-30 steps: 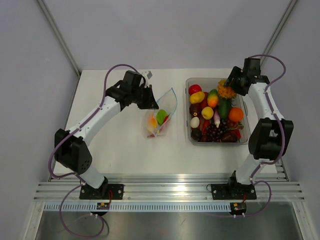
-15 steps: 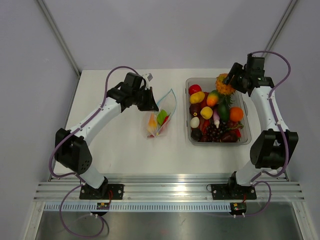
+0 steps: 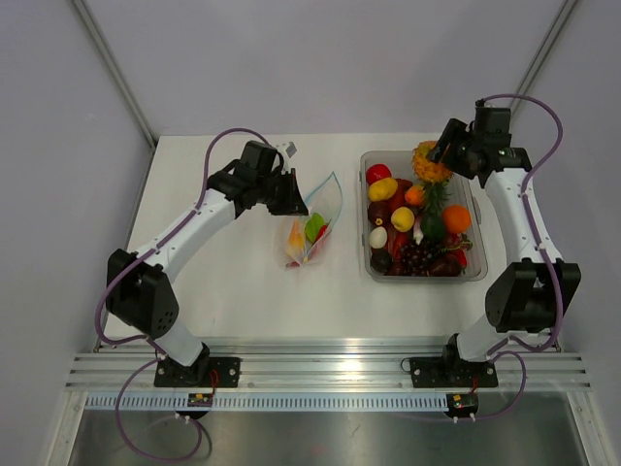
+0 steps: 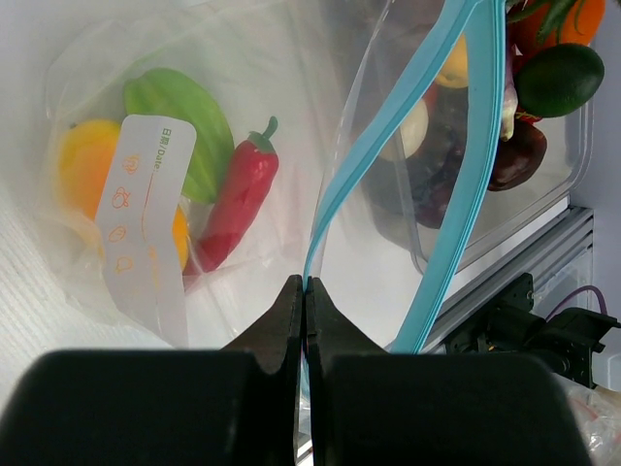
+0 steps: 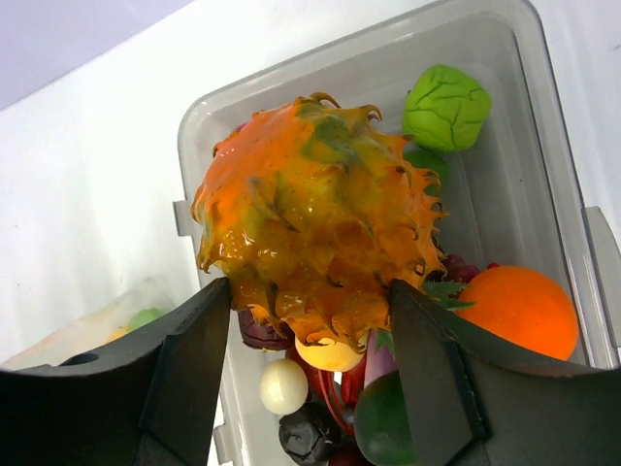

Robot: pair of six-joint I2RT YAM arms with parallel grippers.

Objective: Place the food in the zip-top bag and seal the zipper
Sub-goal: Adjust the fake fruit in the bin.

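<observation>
Gripping a spiky orange fruit (image 5: 310, 214), the right gripper (image 5: 310, 325) has its jaws spread wide, one pad on each flank of the fruit's lower half. The fruit hangs clear above the tub (image 5: 194, 116), near its twelve o'clock end in the overhead view. The rest of the food (image 3: 417, 241) lies heaped below.

Left gripper (image 4: 304, 296): pinched fully closed on the zipper (image 4: 451, 155), lifting one lip of the zip-top bag (image 3: 312, 228). The bag sits at nine o'clock from the tub, mouth end pointing roughly to one o'clock. A green piece (image 4: 184, 116) and a red chilli (image 4: 238, 199) are inside.

Judgement: the carry to the bag comes next. The fruit looks wide for that mouth and its spikes may snag the strip. Enter along the bag's axis, centred between the lips. Release only once it is past the strip, with the left holding its lip high.
</observation>
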